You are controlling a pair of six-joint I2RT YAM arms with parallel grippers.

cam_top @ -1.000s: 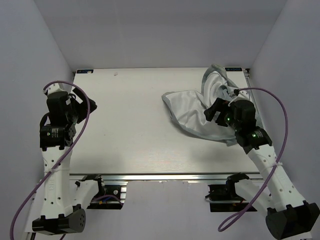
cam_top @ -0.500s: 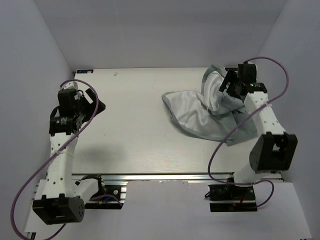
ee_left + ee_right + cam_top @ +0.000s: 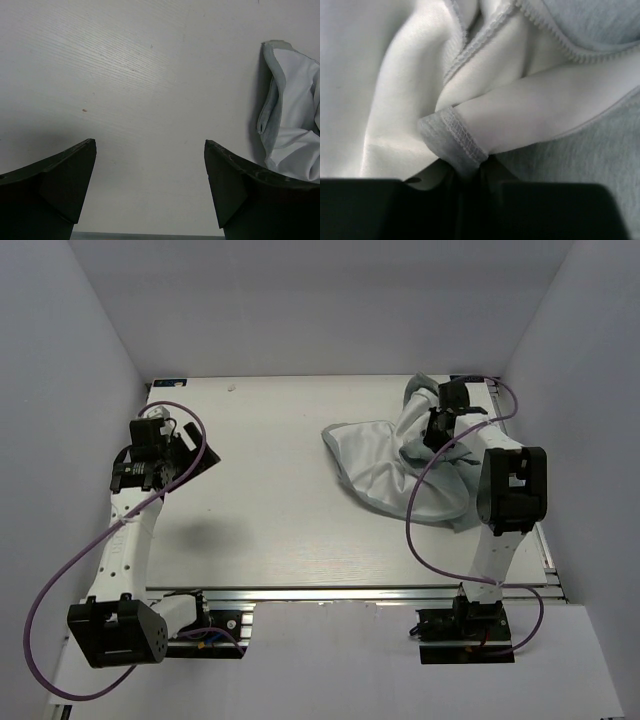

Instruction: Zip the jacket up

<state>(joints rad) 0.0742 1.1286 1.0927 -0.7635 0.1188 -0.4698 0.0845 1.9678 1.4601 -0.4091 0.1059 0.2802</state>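
Jacket point(image 3: 385, 470) in a heap, a fold pinched by the right fingers

The jacket lies crumpled on the table point(image 3: 270, 510), grey outer cloth and paler lining both showing; its zipper cannot be made out. The right gripper point(image 3: 470, 175) sits on the heap, nearly closed on a rolled fold. A grey stitched hem edge runs down into the narrow slot between the two dark fingers point(image 3: 535, 205). Pale lining bulges just beyond the tips, and grey outer cloth lies past the right-hand finger. The left gripper point(image 3: 150, 145) is spread wide and grips nothing. Between its fingers there is only bare table, with a small reddish speck point(image 3: 84, 110) on the surface beyond the left-hand finger. The nearest edge of the jacket, a pale fold with a grey border, lies beyond and outside this gripper's right-hand finger, apart from its tip. From overhead the two grippers are well apart, with the whole heap on the right gripper's side
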